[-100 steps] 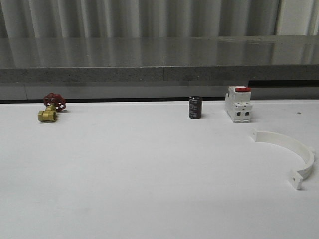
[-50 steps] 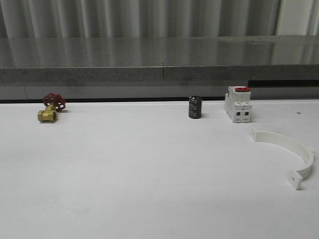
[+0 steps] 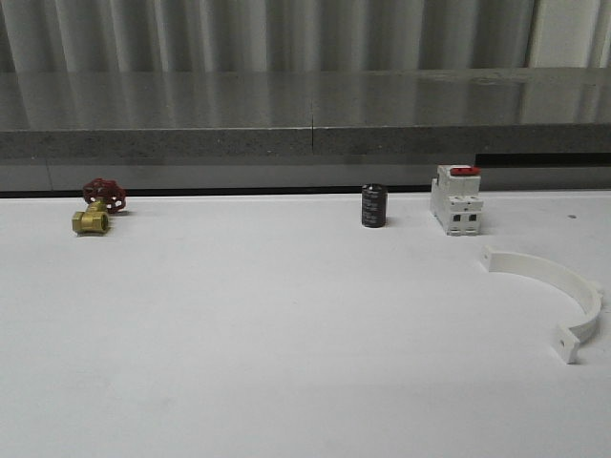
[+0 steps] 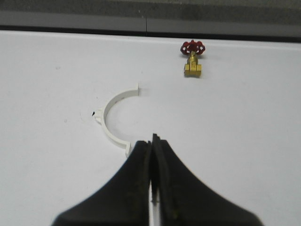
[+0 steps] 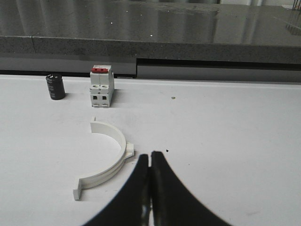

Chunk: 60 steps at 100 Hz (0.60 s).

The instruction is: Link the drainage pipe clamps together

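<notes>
Two white half-ring drainage pipe clamps lie flat on the white table, far apart. One clamp (image 3: 556, 272) rests at the table's right side; the right wrist view has this clamp (image 5: 120, 160) just beside my right gripper (image 5: 150, 156), which is shut and empty, hovering clear of it. The other clamp (image 4: 104, 123) lies in the left wrist view, its near end tab just beside my left gripper (image 4: 151, 140). That gripper is also shut, with nothing between its fingers.
A brass valve with a red handwheel (image 3: 95, 208) stands at the back left. A black cylinder (image 3: 373, 206) and a white boxy switch with a red top (image 3: 455, 200) stand at the back right. A grey ledge (image 3: 305, 143) runs behind the table.
</notes>
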Available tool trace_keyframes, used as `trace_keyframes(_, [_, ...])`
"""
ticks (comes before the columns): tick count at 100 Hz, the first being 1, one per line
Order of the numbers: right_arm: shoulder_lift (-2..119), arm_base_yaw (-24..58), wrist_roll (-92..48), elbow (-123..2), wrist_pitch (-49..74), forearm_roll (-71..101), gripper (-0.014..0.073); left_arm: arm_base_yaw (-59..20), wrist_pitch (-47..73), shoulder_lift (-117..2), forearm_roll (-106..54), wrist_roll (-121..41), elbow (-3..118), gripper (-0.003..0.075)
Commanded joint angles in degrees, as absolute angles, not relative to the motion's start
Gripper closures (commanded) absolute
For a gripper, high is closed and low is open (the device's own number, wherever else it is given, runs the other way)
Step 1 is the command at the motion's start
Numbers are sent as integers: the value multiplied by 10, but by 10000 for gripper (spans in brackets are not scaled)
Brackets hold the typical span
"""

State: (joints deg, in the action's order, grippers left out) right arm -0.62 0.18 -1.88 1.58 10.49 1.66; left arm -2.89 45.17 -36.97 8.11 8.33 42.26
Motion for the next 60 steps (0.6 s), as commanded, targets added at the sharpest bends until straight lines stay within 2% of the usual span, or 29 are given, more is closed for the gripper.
trace_keyframes(1, [-17,-1,-24,6,58,17,661,-27,428,-393,82,87,444,741])
trace_keyframes(28, [-17,-1,-24,6,58,17,661,-27,425,-427,82,87,444,740])
trace_keyframes(35, [-17,-1,-24,6,58,17,661,-27,426,-427,82,87,444,711])
trace_keyframes(40, [-17,-1,-24,6,58,17,661,-27,426,-427,82,87,444,657])
trace_keyframes(47, [-17,-1,-24,6,58,17,661,-27,428,-427,82,87,444,533])
trace_keyframes(60, [-17,-1,-24,6,58,17,661,-27,429,-427,80,87,444,214])
